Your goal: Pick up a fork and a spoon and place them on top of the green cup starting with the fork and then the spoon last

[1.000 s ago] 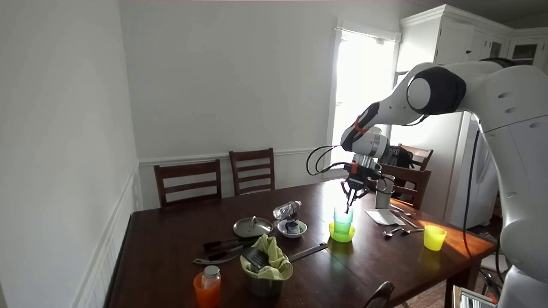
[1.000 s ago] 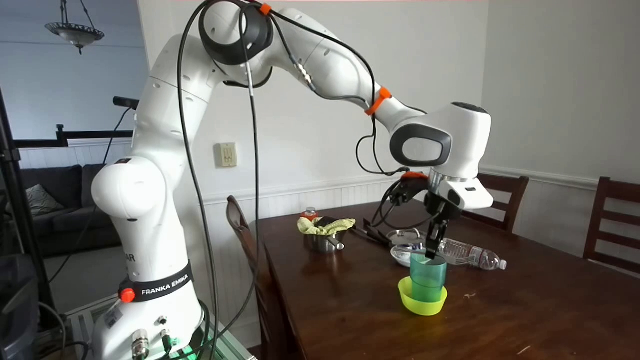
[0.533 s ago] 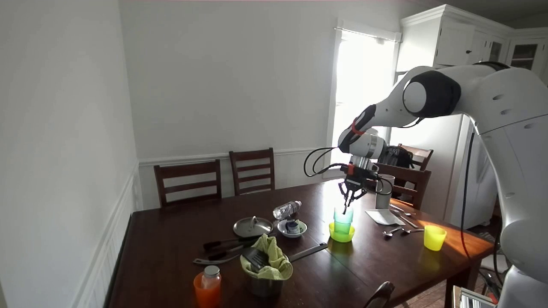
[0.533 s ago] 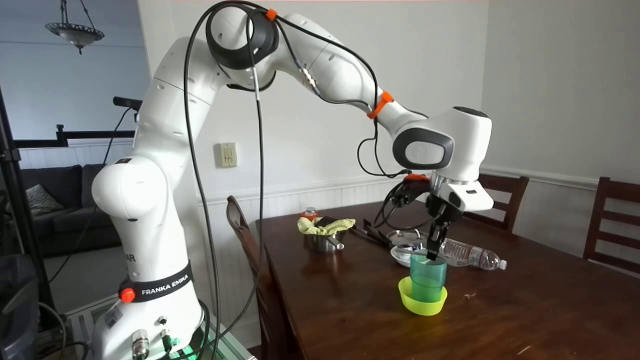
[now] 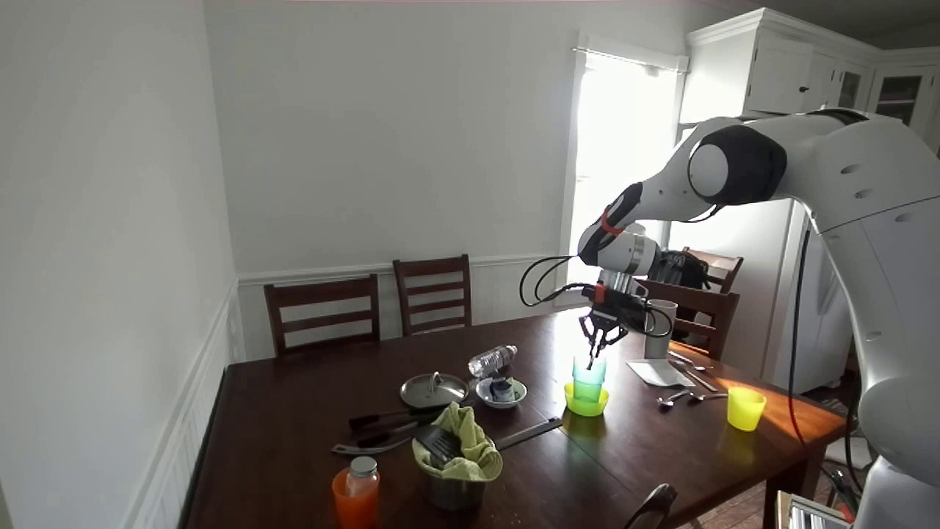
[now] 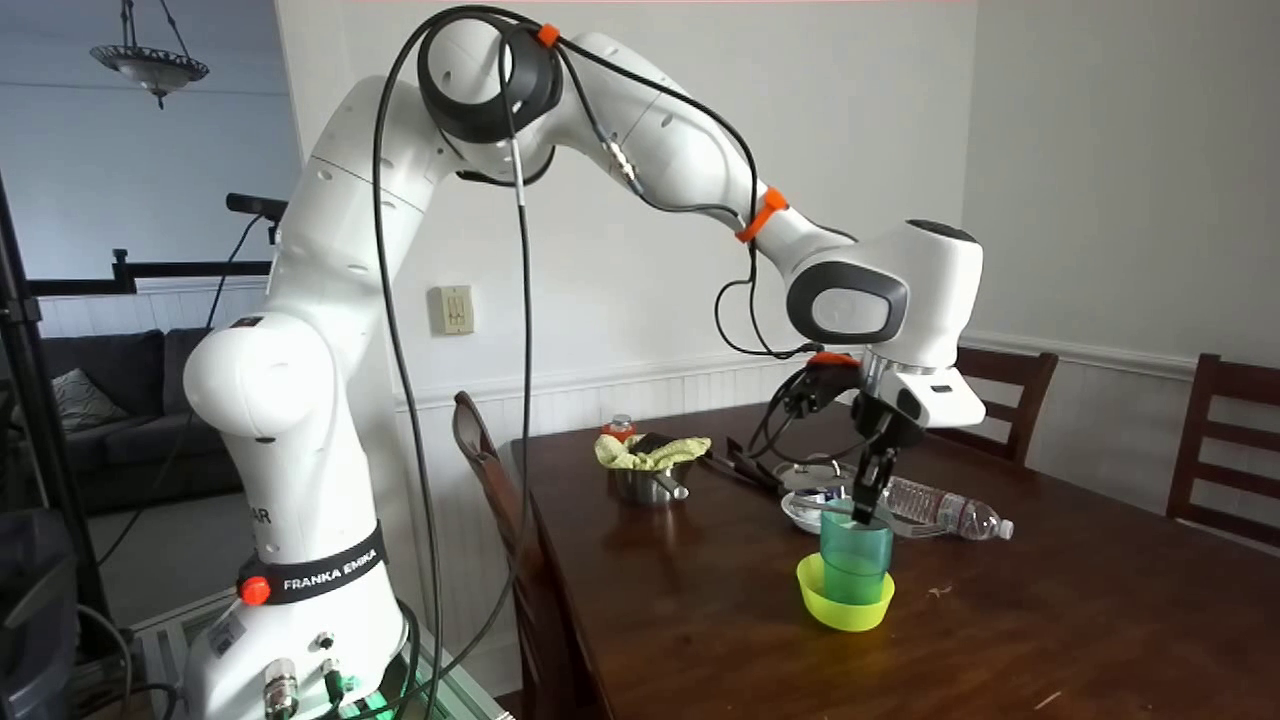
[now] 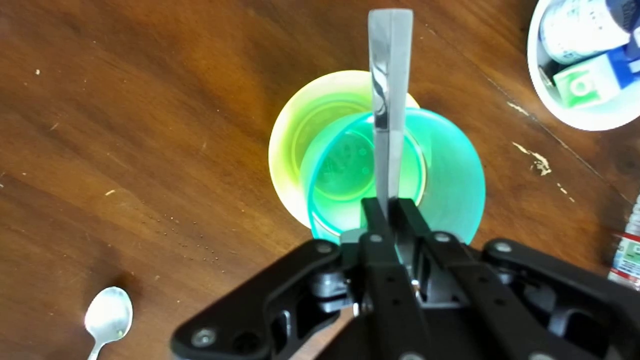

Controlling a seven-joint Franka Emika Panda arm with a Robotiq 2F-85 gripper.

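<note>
Has eased the pincer (image 7: 389,209) slightly lower over the green cup (image 6: 858,555) within the last second, in both exterior views, without shifting the cup or the lime bowl (image 6: 846,614) around its base. Suggests a placing step close to its end, with release still to come. Grips a thin silver utensil (image 7: 390,95) partway along, closed down almost fully on it. Judging by task order, perhaps the fork; impossible to confirm, with the working end hidden behind the pincer in the wrist view. Crosses above the cup's mouth, reaching past the rim; hard to say whether touching. Runs its long axis close to level in an exterior view, aiming the handle tip roughly at the back left corner of the tabletop (image 6: 1000,620). Find the cup upright, well in from the tabletop's edges, and a few spoons lying apart.
</note>
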